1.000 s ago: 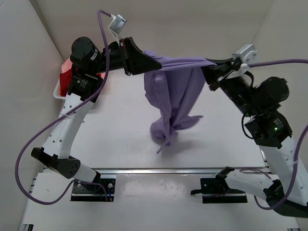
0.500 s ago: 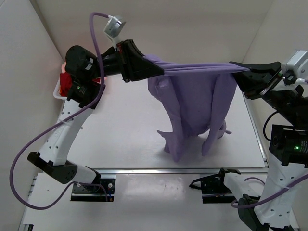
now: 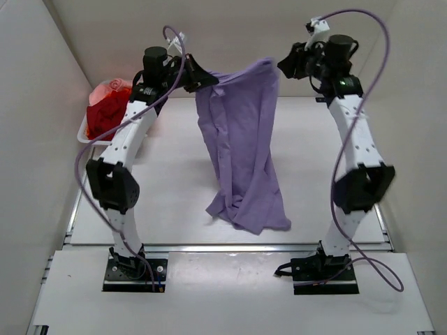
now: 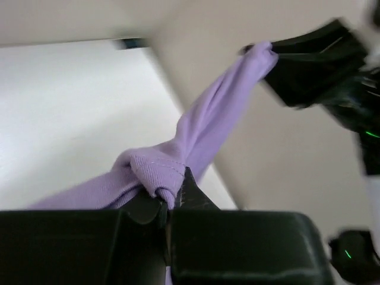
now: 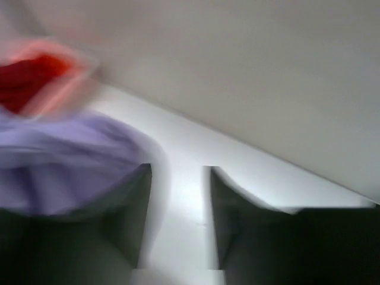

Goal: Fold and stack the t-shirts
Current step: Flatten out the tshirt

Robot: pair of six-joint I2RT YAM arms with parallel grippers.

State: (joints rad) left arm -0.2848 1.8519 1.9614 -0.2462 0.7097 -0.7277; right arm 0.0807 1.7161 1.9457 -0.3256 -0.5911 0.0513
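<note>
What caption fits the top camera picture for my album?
Left tool holds up a hanging purple t-shirt; right tool open beside it.

A plain lavender shirt [image 3: 241, 160]; left of it, a deep red shirt [image 3: 105, 118] sits in a white basket [image 3: 81, 137].

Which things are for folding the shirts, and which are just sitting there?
For the job:
- purple t-shirt, hanging from one corner down to the table
- left gripper, pinching that corner
- right gripper, open with nothing in it
- red t-shirt, waiting in the basket

Just sitting there:
- white basket
- table
</note>
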